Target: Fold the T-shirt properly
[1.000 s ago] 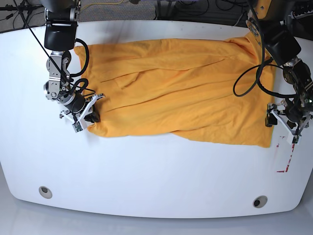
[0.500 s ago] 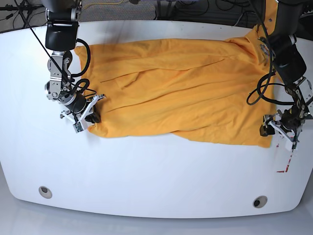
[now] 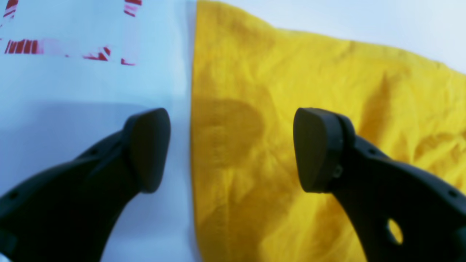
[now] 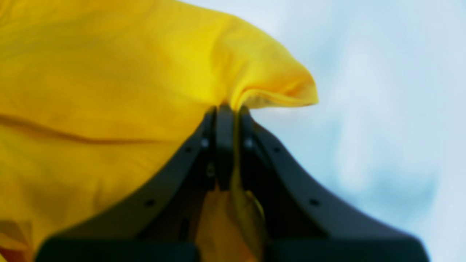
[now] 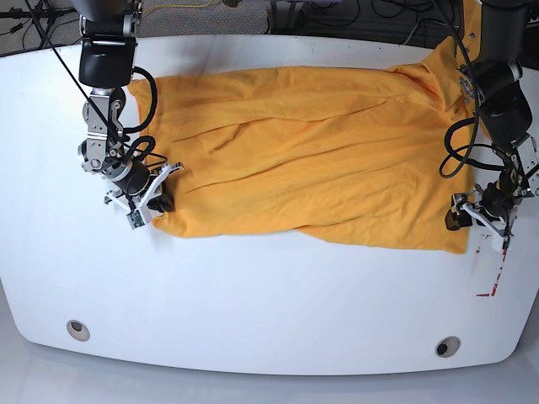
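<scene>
Left tool (image 5: 473, 220) has slid inward onto the T-shirt (image 5: 312, 151) hem corner.
It straddles the edge, jaws wide; right tool (image 5: 158, 195) stays pinched on the opposite corner, worktop (image 5: 253, 311) beneath.

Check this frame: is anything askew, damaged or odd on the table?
The T-shirt lies rumpled, with diagonal creases and an uneven near edge. Red marks on the table beside the open left gripper look scuffed and broken. No visible damage.

Rumpled mustard T-shirt (image 5: 312, 151), spread flat
</scene>
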